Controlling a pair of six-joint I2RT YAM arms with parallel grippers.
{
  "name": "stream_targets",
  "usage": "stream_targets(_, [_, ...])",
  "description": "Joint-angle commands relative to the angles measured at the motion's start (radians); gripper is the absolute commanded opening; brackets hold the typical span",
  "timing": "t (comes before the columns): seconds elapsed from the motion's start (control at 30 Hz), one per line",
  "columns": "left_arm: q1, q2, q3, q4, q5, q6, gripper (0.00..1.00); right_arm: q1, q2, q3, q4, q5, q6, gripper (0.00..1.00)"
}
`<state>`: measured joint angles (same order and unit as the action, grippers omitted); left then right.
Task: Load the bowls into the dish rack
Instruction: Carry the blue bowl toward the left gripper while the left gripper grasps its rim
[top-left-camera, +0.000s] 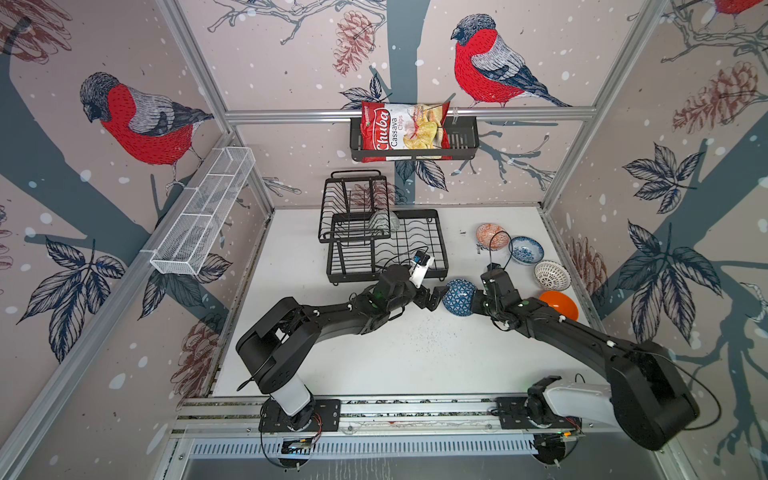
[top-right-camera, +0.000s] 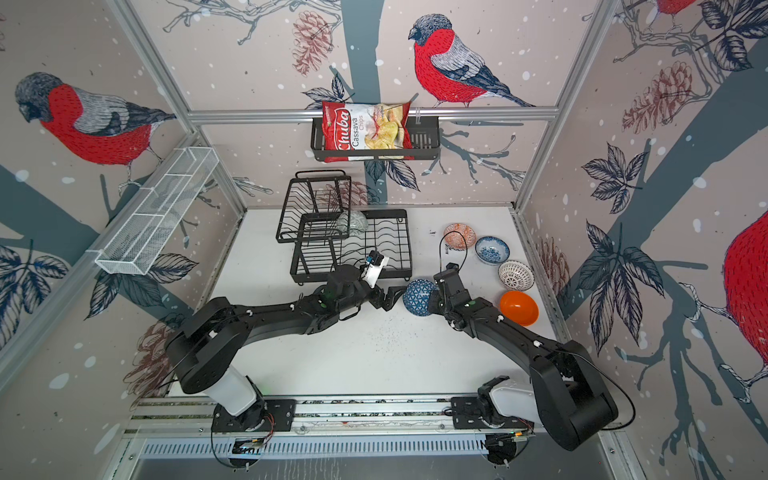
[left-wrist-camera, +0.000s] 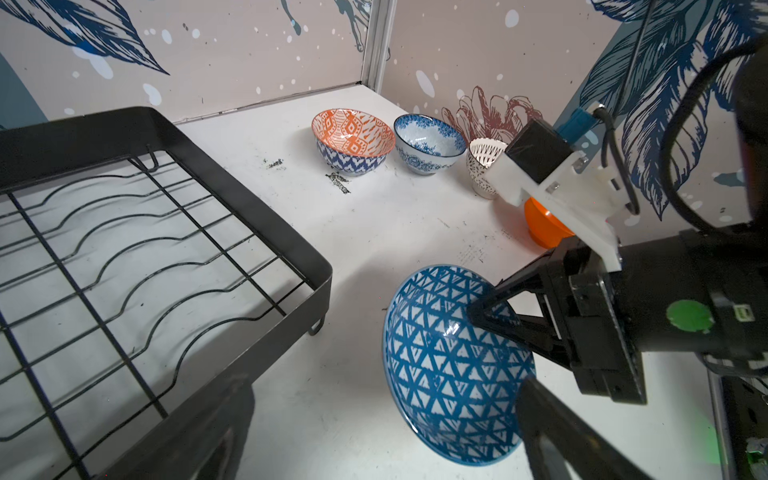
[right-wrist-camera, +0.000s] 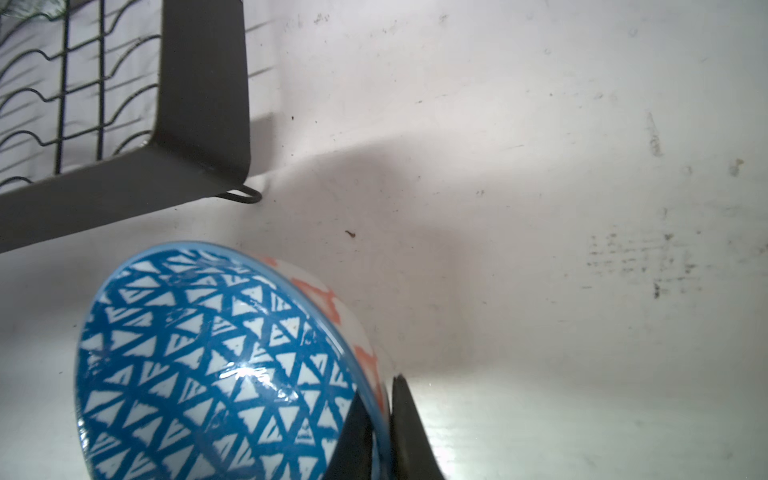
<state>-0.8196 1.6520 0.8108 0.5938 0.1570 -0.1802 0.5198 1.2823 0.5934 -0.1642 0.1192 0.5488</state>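
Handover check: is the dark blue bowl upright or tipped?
Tipped: the dark blue bowl, rim pinched in the right gripper, opens sideways, not up.

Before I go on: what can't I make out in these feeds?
- Grey-green bowl in the dish rack: the upper tier's wires cross it in both top views, so its seating is unclear.
- Left claw against the dark blue bowl: contact too small to judge in both top views.
- Plain orange bowl: partly behind the right arm in the top left view.
- Right claw: cut off by the right wrist view's bottom edge.
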Motion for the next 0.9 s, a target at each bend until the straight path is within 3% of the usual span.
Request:
stream_targets(0.0, [0.003, 0.002, 0.003, 0.050, 0.007, -0.011, 0.98, 0.015, 0.033, 0.016, 0.021, 0.018, -0.008, 0.12])
stream_targets(0.87, [0.007, 0.091, 0.051, 0.023, 0.029, -0.033, 0.98, 0.029, 0.075, 0.007, 0.098, -0.036, -0.012, 0.16])
